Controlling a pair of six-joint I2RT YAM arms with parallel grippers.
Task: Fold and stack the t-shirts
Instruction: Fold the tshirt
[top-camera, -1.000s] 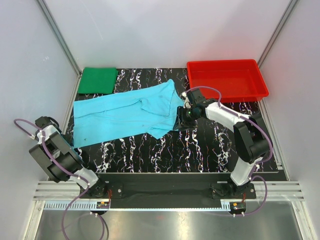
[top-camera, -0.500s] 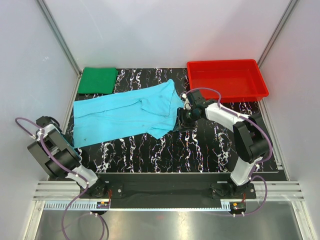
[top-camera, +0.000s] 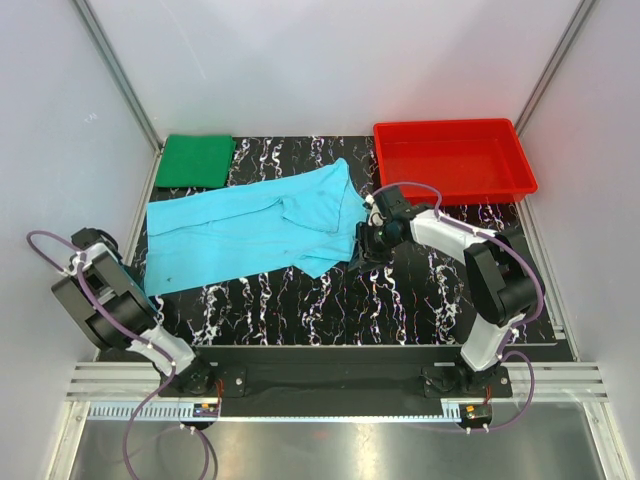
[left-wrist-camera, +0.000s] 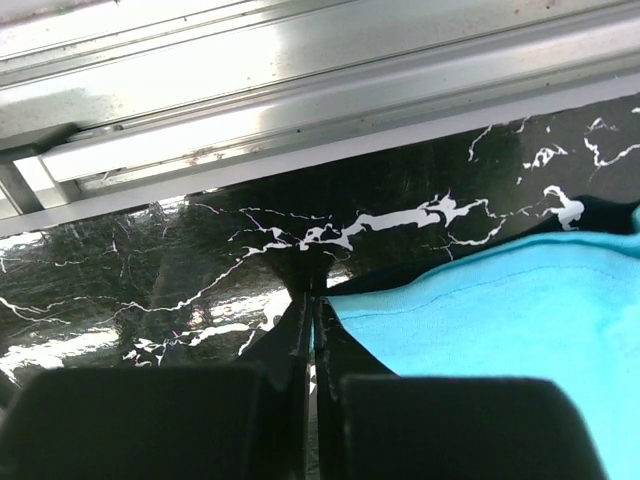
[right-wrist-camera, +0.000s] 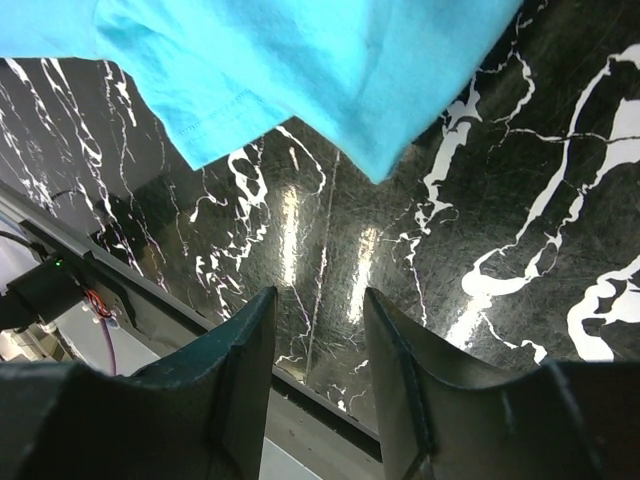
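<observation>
The light blue t-shirt (top-camera: 250, 225) lies spread and rumpled across the left and middle of the black marbled table. The dark green t-shirt (top-camera: 195, 160) sits folded at the back left corner. My left gripper (left-wrist-camera: 310, 300) is at the blue shirt's near left corner (left-wrist-camera: 500, 330). Its jaws are pressed together with a thin sliver of blue cloth between them. In the top view the left gripper (top-camera: 142, 291) is mostly hidden under its arm. My right gripper (top-camera: 361, 247) hovers open beside the shirt's right edge (right-wrist-camera: 300, 60), with nothing between its fingers (right-wrist-camera: 250, 350).
A red plastic tray (top-camera: 450, 126) stands at the back right. Bare table lies in front of the blue shirt and to the right of it. A metal rail (left-wrist-camera: 300, 90) runs along the table's left edge, close to my left gripper.
My left gripper has shut on the blue shirt's corner. The right gripper has drifted slightly toward the near side, still open, beside the shirt's right edge.
</observation>
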